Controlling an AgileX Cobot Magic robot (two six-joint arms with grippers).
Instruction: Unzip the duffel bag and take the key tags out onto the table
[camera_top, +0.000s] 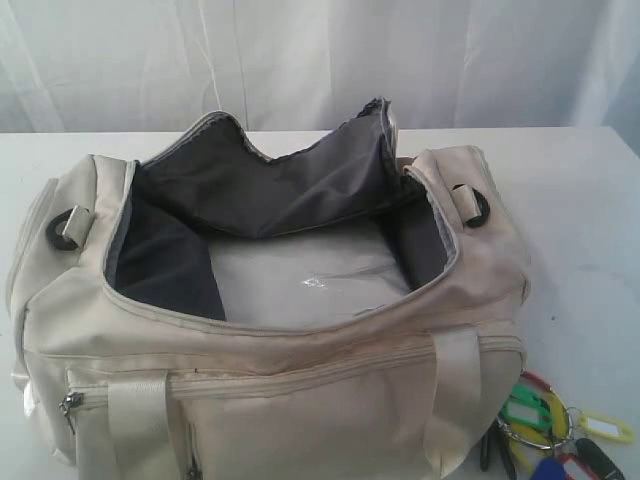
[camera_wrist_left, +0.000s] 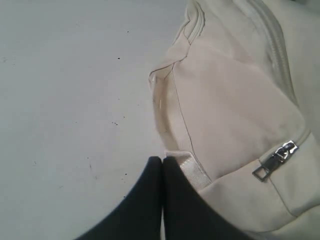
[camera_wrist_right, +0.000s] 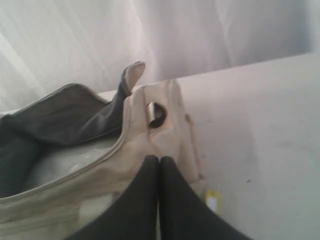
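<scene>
**A:** Fingers on the left gripper (camera_wrist_left: 162, 161): spread or clamped?

**B:** Clamped almost shut, most likely with something thin between them. The tips sit over the white table (camera_top: 585, 200), just beside one end of the duffel bag (camera_top: 300, 390) and near a grey zipper pull (camera_wrist_left: 276, 159). Whether they touch the fabric, I cannot tell.

**A:** And the right gripper (camera_wrist_right: 160, 161)?

**B:** Pinched closed and empty, at the bag's other end, near a black D-ring (camera_wrist_right: 156, 114).

**A:** Key tags (camera_top: 555, 430)?

**B:** Out on the table, just beside the bag at the exterior view's lower right. The bag gapes unzipped, dark lining showing.
</scene>
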